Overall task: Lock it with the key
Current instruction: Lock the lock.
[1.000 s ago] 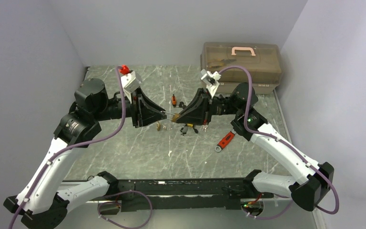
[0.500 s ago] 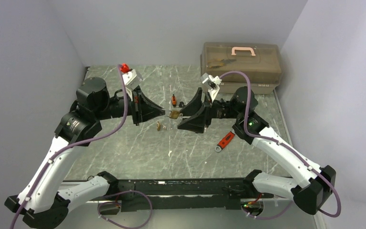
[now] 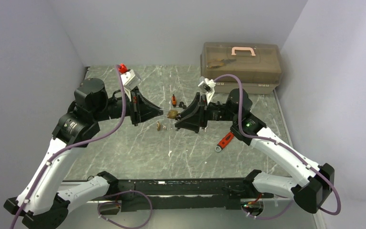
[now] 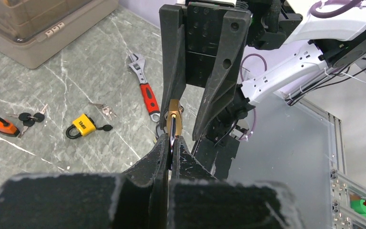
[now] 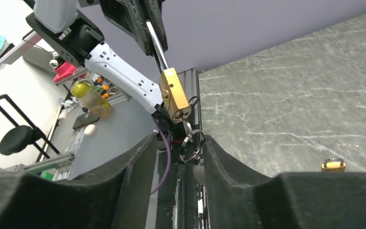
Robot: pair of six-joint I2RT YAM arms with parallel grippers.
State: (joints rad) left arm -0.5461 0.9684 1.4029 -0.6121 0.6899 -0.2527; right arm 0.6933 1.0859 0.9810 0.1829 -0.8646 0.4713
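Note:
A brass padlock hangs in the air between the two arms. My left gripper is shut on its steel shackle, with the brass body sticking out past the fingertips. My right gripper faces it, open. In the right wrist view the padlock sits just beyond that gripper. A key ring hangs from the lock's lower end between the fingers, against the right one. The key itself is mostly hidden.
On the table lie a yellow padlock, an orange padlock, loose keys, a small brass padlock and a red-handled wrench. A brown toolbox stands at the back right.
My left gripper has shut on the padlock's shackle. My right gripper has let go of the lock, opened and rolled its wrist. The padlock now hangs from the left gripper alone.

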